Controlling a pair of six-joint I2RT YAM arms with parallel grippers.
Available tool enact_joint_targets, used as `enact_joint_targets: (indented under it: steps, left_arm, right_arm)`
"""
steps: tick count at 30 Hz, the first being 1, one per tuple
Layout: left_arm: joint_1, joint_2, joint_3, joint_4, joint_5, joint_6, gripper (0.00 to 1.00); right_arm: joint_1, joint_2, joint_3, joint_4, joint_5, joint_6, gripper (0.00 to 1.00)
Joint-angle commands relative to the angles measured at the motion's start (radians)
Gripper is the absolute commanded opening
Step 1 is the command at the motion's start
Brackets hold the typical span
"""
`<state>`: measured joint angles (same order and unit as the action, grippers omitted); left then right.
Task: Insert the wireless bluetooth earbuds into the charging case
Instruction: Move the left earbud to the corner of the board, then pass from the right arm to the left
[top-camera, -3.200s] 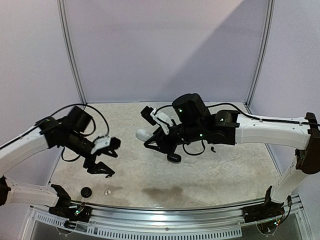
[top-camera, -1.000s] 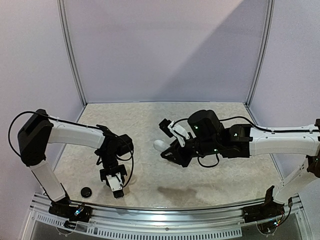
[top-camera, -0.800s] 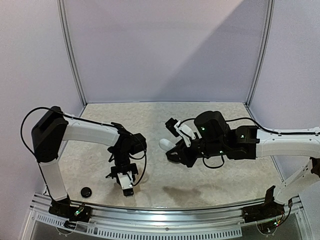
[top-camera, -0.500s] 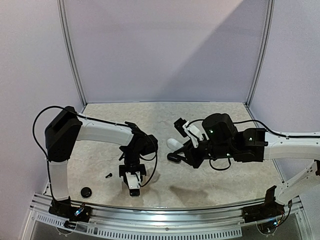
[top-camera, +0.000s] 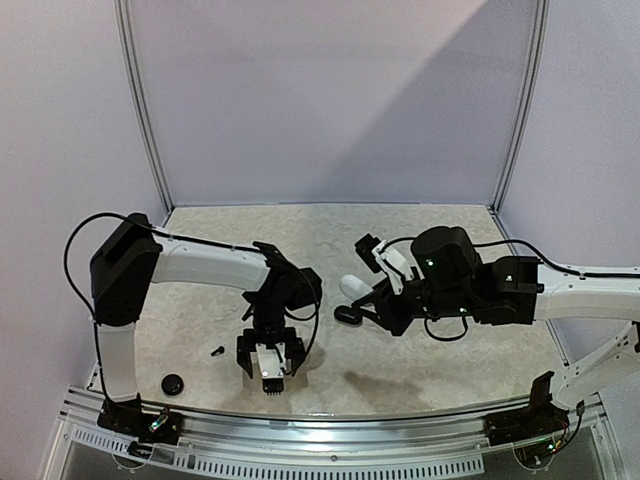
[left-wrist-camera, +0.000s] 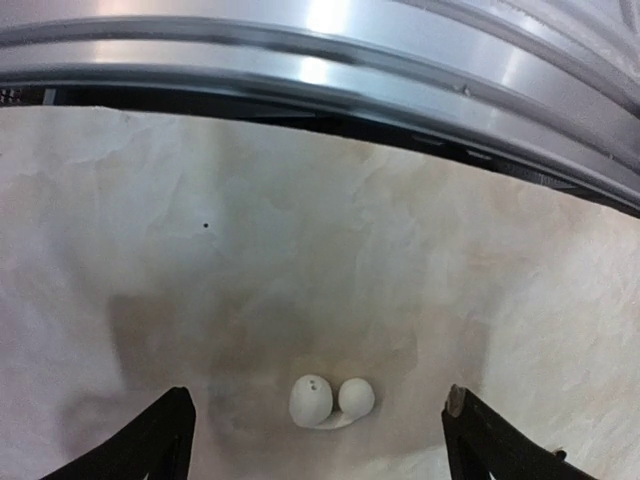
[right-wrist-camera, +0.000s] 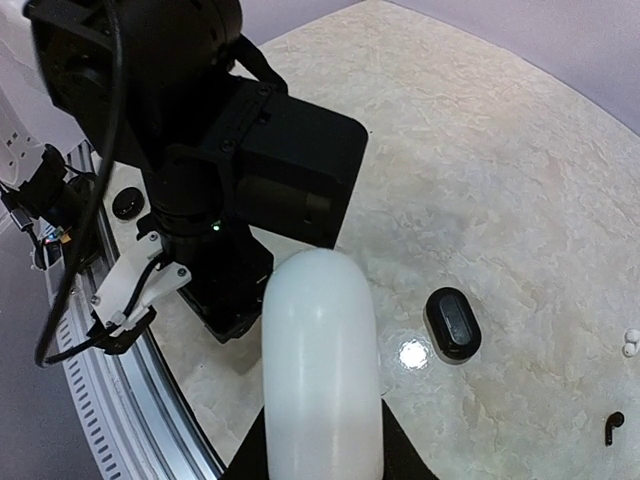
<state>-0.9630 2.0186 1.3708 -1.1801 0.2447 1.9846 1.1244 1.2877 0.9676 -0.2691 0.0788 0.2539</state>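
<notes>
The left gripper (top-camera: 268, 366) hangs spread wide, with a white earbud (left-wrist-camera: 330, 402) lying between its fingers on the counter (left-wrist-camera: 300, 230), close to the near edge. The right gripper (top-camera: 362, 293) is clamped on the white charging case (right-wrist-camera: 320, 370) over mid-counter. A black earbud (top-camera: 215, 351) lies just left of the left gripper.

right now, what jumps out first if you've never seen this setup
A white case fills the right wrist view, clamped in the right arm's fingers above the middle of the table. In the left wrist view a white earbud lies on the table between the left arm's open fingers, close to the front rail.
</notes>
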Motion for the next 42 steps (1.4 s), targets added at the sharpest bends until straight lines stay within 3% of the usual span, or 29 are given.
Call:
enact_joint_targets:
  steps: [1,6,12,14,17,20,22,28,32,37,39,42]
  left_arm:
    - [0.045,-0.182,-0.049,-0.007,0.116,-0.011,0.89]
    - [0.154,-0.42,-0.142,-0.041,0.356,-0.149,0.89]
    - [0.28,-0.702,-0.268,0.065,0.661,-0.729,0.88]
    - [0.314,-0.814,-0.338,0.217,0.746,-1.004,0.88]
    - [0.338,-1.025,-0.499,0.601,0.793,-1.457,0.87]
    - [0.34,-1.229,-0.709,1.057,0.679,-1.9,0.9]
    - [0.34,-1.312,-0.793,1.258,0.609,-2.128,0.91]
    - [0.339,-1.388,-0.92,1.496,0.52,-2.308,0.89]
    - [0.339,-1.361,-0.96,1.641,0.515,-2.377,0.79]
    - [0.333,-1.379,-0.969,1.649,0.569,-2.341,0.7]
    - [0.33,-1.379,-0.977,1.659,0.538,-2.345,0.6]
    - [0.33,-1.38,-0.983,1.672,0.52,-2.346,0.58]
  right_arm:
    - [-0.013,-0.015,0.039,-0.025,0.032,-0.005,0.0]
    - [-0.025,-0.015,0.078,-0.02,0.011,-0.026,0.0]
    - [-0.025,0.061,0.178,-0.025,-0.117,-0.126,0.0]
    - [-0.026,0.08,0.196,0.025,-0.199,-0.159,0.0]
    - [-0.026,0.121,0.247,0.071,-0.287,-0.207,0.0]
    - [-0.019,0.191,0.362,0.036,-0.352,-0.251,0.01]
    - [-0.009,0.237,0.428,0.01,-0.382,-0.304,0.01]
    - [0.036,0.37,0.587,-0.036,-0.428,-0.367,0.01]
    - [0.06,0.424,0.659,-0.086,-0.422,-0.382,0.0]
    - [0.068,0.462,0.685,-0.091,-0.425,-0.381,0.0]
    - [0.07,0.47,0.695,-0.09,-0.431,-0.38,0.0]
    - [0.072,0.494,0.719,-0.107,-0.432,-0.385,0.0]
